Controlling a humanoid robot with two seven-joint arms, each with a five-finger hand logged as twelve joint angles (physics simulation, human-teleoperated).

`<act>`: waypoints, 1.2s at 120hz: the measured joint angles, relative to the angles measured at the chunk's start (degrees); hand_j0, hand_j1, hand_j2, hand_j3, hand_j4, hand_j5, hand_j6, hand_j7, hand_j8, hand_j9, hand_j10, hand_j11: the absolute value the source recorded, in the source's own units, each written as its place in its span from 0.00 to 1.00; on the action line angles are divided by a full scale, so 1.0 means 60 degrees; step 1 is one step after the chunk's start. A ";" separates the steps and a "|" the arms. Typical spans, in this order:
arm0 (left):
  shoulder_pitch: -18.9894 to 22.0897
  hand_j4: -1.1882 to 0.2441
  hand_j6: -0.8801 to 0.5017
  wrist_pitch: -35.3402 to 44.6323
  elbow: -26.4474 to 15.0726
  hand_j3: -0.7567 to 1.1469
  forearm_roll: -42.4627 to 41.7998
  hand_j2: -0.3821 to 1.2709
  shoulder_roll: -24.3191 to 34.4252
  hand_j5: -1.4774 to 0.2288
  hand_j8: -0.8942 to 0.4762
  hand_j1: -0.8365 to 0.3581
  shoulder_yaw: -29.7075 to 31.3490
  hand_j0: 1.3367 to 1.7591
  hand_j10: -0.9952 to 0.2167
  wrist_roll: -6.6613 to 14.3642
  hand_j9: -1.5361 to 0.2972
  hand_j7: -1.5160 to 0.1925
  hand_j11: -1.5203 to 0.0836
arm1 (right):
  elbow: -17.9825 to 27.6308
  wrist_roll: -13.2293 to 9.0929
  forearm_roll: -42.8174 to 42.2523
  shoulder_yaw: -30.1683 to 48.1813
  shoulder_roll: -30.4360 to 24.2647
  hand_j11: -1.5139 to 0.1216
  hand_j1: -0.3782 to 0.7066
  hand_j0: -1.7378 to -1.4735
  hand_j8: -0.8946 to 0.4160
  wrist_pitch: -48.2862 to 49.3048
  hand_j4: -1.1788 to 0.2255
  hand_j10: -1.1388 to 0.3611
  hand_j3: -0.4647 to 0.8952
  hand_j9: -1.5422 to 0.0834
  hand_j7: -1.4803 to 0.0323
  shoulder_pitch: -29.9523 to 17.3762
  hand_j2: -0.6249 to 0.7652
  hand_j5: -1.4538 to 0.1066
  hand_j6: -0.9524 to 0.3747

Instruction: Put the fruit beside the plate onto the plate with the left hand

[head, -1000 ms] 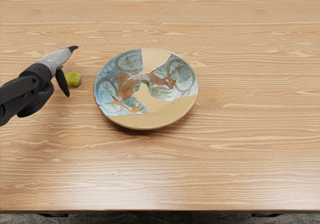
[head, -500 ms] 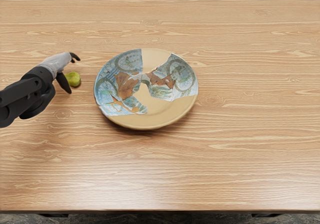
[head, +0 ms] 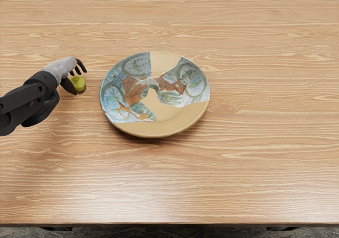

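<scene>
A small green fruit (head: 79, 84) lies on the table just left of the plate (head: 169, 122), a tan dish with a blue and brown pattern. My left hand (head: 74, 78) is right at the fruit. Its thumb lies against the fruit's left side. Its dark fingertips (head: 78, 69) are half curled and show a little above and behind the fruit, with a small gap. The fruit rests on the wood, not lifted. The left arm (head: 26, 103) enters from the left edge. The right arm is out of view.
The wooden table (head: 238, 169) fills the view, its front edge along the bottom and its far edge along the top. A narrow strip of bare wood separates the fruit from the plate's left rim.
The left hand has lowered onto the fruit, and its fingers went from stretched out to half curled over it. Fruit and plate have not moved.
</scene>
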 joint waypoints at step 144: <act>-0.1644 0.35 0.27 -0.1847 0.0018 0.40 -0.5240 0.48 0.0976 0.34 0.29 0.45 0.0373 0.76 0.26 0.0030 0.35 0.37 0.39 | 0.0000 -0.0002 0.0000 0.0000 0.0000 0.93 0.03 0.30 0.68 -0.0001 0.84 0.76 0.34 0.95 0.98 0.0000 0.45 0.93 0.72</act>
